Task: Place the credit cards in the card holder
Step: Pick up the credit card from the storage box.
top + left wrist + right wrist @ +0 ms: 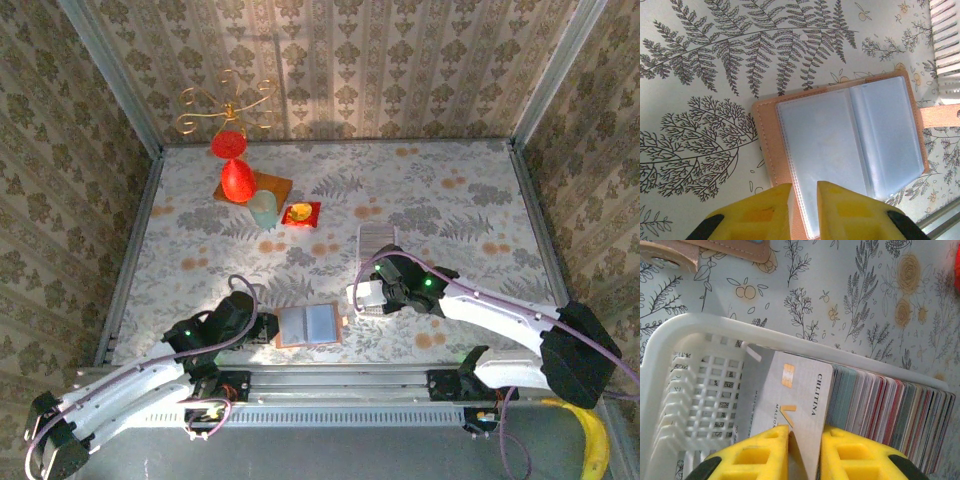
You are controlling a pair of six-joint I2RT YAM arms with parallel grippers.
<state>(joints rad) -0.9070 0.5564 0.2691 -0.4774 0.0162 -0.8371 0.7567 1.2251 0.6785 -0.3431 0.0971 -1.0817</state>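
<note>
The pinkish-tan card holder [308, 325] lies open and flat near the table's front edge, its clear sleeves [840, 140] facing up. My left gripper [804, 187] sits over its near-left corner, fingers almost together with a narrow gap and nothing pinched. My right gripper [805, 432] is closing on a pale grey credit card [790, 390] with a gold chip. That card stands tilted at the front of a row of several cards [880, 400] in the white ribbed tray [700, 322]. In the top view, the right gripper [368, 295] hovers at the tray's near end.
The tray [377, 238] stretches away from the holder toward mid-table. A red vase [235, 175], a pale cup [263, 208], a red square item [301, 213] and a gold wire ornament [225, 105] stand at the back left. Patterned walls enclose three sides.
</note>
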